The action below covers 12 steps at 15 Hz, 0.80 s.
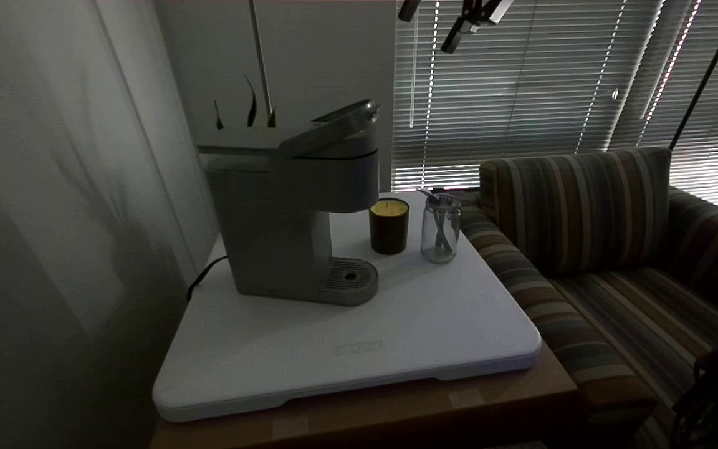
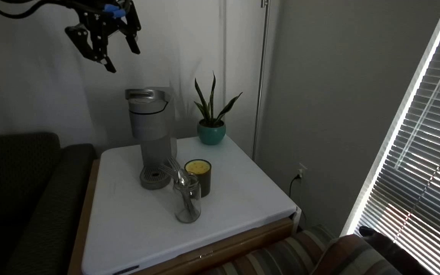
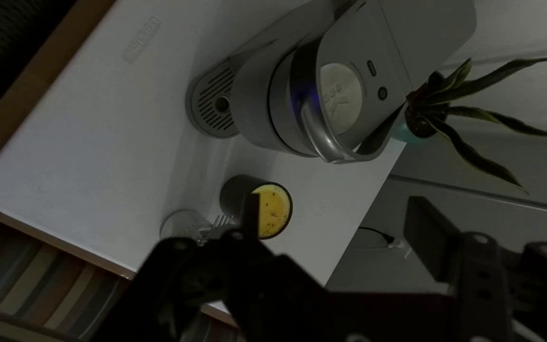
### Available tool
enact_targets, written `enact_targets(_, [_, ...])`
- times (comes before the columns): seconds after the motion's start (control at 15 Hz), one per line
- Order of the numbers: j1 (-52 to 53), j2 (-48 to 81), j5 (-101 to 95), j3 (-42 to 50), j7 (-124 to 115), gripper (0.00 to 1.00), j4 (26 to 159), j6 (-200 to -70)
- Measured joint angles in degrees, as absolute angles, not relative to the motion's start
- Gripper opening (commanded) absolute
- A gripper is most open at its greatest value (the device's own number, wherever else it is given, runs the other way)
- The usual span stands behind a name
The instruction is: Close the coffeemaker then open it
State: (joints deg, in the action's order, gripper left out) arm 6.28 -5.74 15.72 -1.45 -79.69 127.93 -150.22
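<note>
Finding the coffeemaker [image 1: 275, 227] upright on the desk [image 1: 434, 330], noted a lid [image 1: 328, 134] low and slightly tilted, without proof of latching. Judged the handle [image 3: 321, 133] turned outward for easy lifting. Saw the candle [image 1: 389, 229] and jar [image 1: 449, 234] near, apparently clear of the lid's swing, and forks [image 2: 175, 165] leaning inside the jar for support. Spotted jaws spread overhead, gripping nothing, perhaps held high against knocks.

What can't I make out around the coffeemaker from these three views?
Coffeemaker: far side cut off by the wrist view's top edge.
Jar: partly covered by the gripper in the wrist view.
Plant: lower part hidden behind the coffeemaker in an exterior view.
Lettering on the tabletop: too faint and small to read in an exterior view.
Cord: lost past the tabletop's edge in an exterior view.
</note>
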Motion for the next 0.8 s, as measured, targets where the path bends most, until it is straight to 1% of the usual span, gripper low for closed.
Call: enact_targets(0.8, [6.25, -5.69, 15.60, -2.07, -80.36, 1.00, 127.77, -149.72])
